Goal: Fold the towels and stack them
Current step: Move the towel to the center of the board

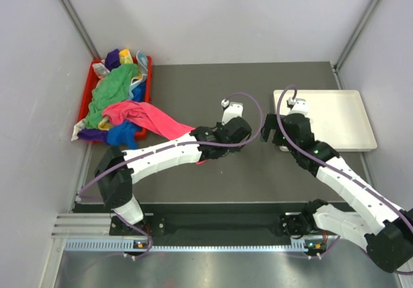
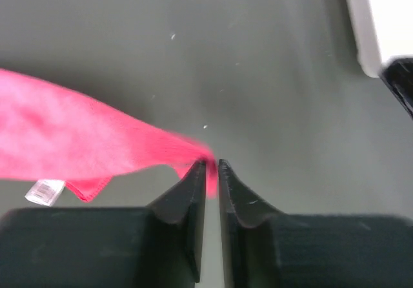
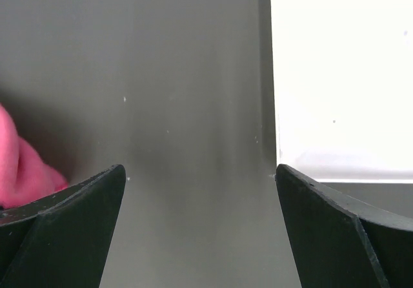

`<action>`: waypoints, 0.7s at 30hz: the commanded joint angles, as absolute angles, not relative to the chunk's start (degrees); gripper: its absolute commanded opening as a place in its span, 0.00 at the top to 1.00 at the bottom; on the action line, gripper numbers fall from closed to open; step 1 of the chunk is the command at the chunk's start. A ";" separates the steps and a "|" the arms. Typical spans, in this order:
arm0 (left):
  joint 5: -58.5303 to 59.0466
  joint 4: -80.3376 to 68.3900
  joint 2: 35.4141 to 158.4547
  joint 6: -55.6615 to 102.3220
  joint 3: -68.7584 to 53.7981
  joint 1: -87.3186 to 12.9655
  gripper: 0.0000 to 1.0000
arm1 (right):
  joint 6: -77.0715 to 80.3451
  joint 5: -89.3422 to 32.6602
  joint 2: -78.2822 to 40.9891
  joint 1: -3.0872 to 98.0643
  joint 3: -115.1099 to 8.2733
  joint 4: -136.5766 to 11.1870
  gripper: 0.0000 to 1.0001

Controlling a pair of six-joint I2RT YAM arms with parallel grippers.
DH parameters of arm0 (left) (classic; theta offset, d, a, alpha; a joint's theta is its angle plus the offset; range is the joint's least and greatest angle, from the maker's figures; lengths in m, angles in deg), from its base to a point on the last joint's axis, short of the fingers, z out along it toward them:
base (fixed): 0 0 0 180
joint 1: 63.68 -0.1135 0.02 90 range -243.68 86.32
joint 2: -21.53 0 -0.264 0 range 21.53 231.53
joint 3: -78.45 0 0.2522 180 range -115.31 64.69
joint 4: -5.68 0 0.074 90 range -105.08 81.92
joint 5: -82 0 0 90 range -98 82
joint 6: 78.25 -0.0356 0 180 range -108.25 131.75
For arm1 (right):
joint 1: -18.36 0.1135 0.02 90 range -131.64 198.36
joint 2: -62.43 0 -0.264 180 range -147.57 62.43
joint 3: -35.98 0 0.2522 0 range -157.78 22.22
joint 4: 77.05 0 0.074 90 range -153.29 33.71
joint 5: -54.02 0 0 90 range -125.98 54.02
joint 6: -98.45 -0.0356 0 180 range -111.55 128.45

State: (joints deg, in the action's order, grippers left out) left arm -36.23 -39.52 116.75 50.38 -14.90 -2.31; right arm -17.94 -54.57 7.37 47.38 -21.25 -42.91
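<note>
Left hand (image 2: 211, 169) was pinched nearly shut, fingertips clamped on one corner of the pink towel (image 2: 71, 133), a sliver of pink showing in the narrow gap between them. From that corner the towel stretched away to the hand's left, lifted off the table (image 2: 226, 55), with a small white label (image 2: 44, 191) dangling from its lower hem. Its far end trailed over the rim of the red bin (image 1: 147, 75), well away from the hand at the table's back left corner. Heaped in that bin were more towels: a green towel (image 1: 113, 91) on top, a blue towel (image 1: 122, 135) at the near end, a purple towel (image 1: 113, 59) at the far end.

Right hand (image 3: 199, 169) was spread wide open, nothing between its fingers, hovering over bare table just beside the left hand. The white tray (image 3: 335, 75) lay just past its right fingertip, and a bit of the pink towel showed beyond its left fingertip.
</note>
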 commanded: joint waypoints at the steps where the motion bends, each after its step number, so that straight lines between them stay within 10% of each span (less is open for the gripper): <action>1: -38.76 -34.80 115.13 52.18 -13.10 -3.20 0.78 | -19.50 -52.25 8.73 46.84 -19.45 -44.30 0.00; 8: -40.17 -35.85 110.92 52.00 -8.53 -6.80 0.44 | -21.69 -50.13 8.03 49.29 -14.26 -48.34 0.00; 21: -40.88 -40.42 99.84 59.21 11.93 -7.87 0.82 | -22.66 -54.35 -4.53 59.14 -13.02 -57.40 0.24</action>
State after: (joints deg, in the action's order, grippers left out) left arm -39.93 -39.85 101.84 56.26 8.55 -7.84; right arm -22.18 -52.76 -1.60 57.21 -12.70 -51.78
